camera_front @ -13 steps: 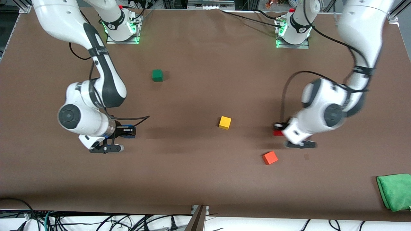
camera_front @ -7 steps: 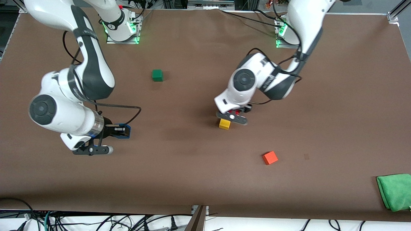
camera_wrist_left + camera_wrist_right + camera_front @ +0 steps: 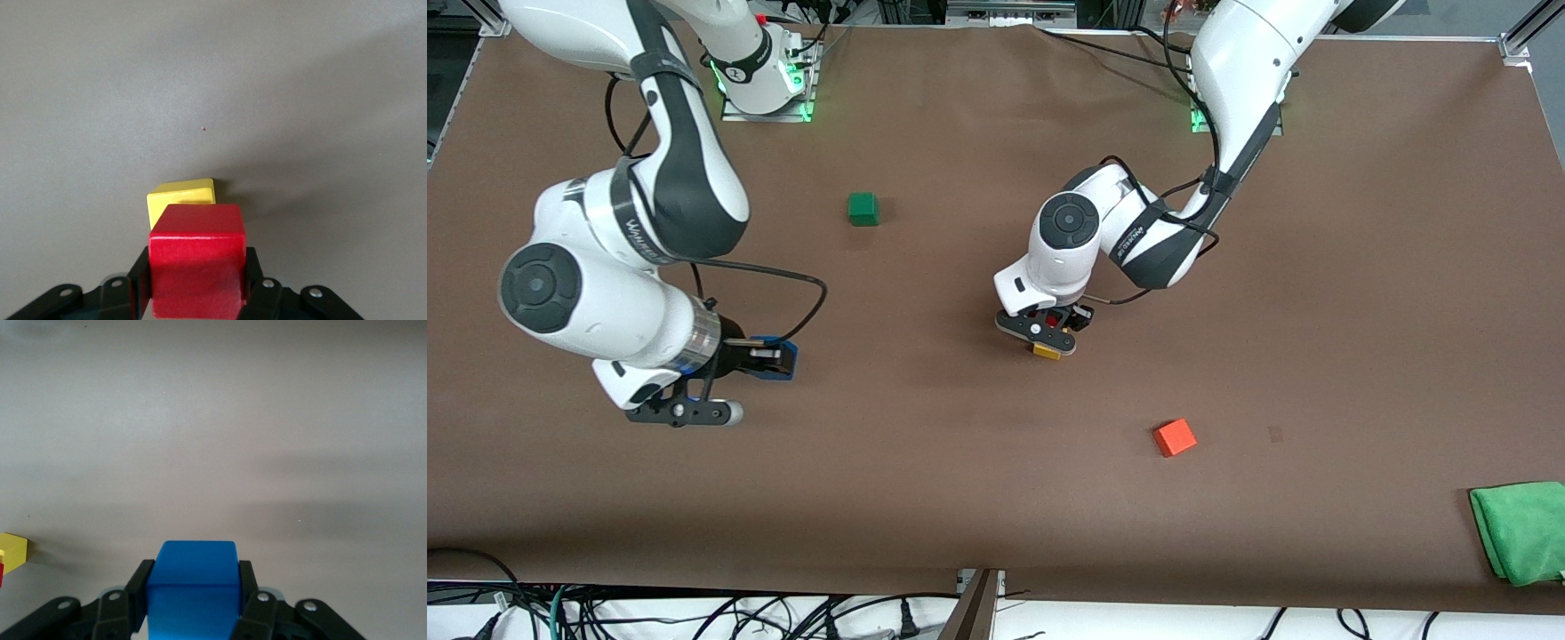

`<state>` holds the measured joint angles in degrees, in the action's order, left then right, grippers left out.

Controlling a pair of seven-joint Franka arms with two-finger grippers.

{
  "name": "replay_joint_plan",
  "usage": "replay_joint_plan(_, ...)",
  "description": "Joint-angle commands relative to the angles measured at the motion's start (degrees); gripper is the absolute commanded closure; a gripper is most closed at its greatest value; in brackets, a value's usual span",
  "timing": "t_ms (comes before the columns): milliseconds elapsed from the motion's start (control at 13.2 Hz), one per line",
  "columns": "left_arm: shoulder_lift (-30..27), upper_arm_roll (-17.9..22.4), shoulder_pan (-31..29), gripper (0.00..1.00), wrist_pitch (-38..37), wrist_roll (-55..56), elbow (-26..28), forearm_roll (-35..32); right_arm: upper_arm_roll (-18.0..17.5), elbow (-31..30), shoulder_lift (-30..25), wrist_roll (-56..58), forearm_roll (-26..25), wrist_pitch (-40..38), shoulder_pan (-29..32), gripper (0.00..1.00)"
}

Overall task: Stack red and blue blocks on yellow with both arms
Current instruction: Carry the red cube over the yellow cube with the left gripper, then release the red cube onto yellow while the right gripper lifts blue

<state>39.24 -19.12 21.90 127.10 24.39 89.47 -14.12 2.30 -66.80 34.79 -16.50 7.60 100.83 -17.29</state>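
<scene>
In the front view you are looking at five cubes, one of each colour: a green cube (image 3: 863,209), an orange-red cube (image 3: 1175,437), a yellow cube (image 3: 1047,350), a red cube (image 3: 1054,321) and a blue cube (image 3: 772,357), plus one folded green cloth (image 3: 1522,531) lying at the table's corner at the left arm's end, nearest the camera. The brown table (image 3: 978,480) is filling the view, with loose cables trailing along its near edge and both arm bases glowing green at 12 o'clock. The left gripper (image 3: 1049,327) is hanging directly over the yellow cube near the table's middle, hiding most of it, and its fingers are clamping the red cube. The right gripper (image 3: 758,357) is hovering over bare table toward the right arm's end, gripping the blue cube. In the left wrist view you are seeing the red cube (image 3: 196,259) pinched between both fingers (image 3: 139,280), with the yellow cube (image 3: 182,197) peeking out at its 12 o'clock, just under it; whether they are touching, you cannot tell. In the right wrist view the blue cube (image 3: 193,589) is sitting squarely between the closed-in fingers (image 3: 250,597), and a sliver of the yellow cube (image 3: 12,551) is showing at 9 o'clock.
</scene>
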Motion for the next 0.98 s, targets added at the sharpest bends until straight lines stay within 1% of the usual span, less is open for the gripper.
replay_joint_plan(0,0.9,0.6,0.8,0.91,-0.3,-0.2,-1.5,-3.1,0.1,1.9,0.5,-1.2,0.4,-0.4,0.0,0.74)
replay_joint_plan(227,1.3,0.5,0.8,0.91,-0.4,0.0,-1.1,-3.3,0.0,1.9,0.5,-1.8,0.5,-0.4,-0.3,0.74)
replay_joint_plan(303,1.5,0.5,0.8,0.90,-0.4,0.1,-1.1,-3.3,0.0,1.9,0.5,-2.7,0.4,-0.4,-0.4,0.74)
replay_joint_plan(378,1.6,0.5,0.8,0.86,-0.4,0.1,-1.2,-3.2,0.0,1.9,0.5,-2.8,0.4,-0.4,-0.7,0.74)
replay_joint_plan(454,1.6,0.6,0.5,0.54,-0.4,0.1,-1.3,-3.2,0.0,1.9,0.5,-2.9,0.4,-0.4,-0.7,0.74)
replay_joint_plan(529,1.5,0.6,0.3,0.01,-0.8,0.2,-1.8,-3.1,0.0,1.9,0.5,-2.9,0.4,-0.4,-0.7,0.74)
replay_joint_plan(605,1.0,0.9,-0.1,0.00,-1.2,0.1,-2.6,-3.1,0.0,1.9,0.5,-2.9,0.4,-0.3,-0.7,0.74)
replay_joint_plan(681,0.3,0.8,-1.2,0.00,-3.2,0.0,-4.4,-2.7,0.0,1.9,0.5,-3.0,0.4,-0.3,-0.8,0.74)
replay_joint_plan(756,-0.6,0.8,-2.1,0.00,-6.5,-0.2,-6.5,-2.5,0.0,1.9,0.5,-3.2,0.4,-0.2,-1.3,0.74)
replay_joint_plan(908,-2.1,0.3,-4.0,0.00,-14.4,-0.2,-13.1,-2.2,0.0,1.9,0.5,-6.1,0.4,0.4,-2.3,0.74)
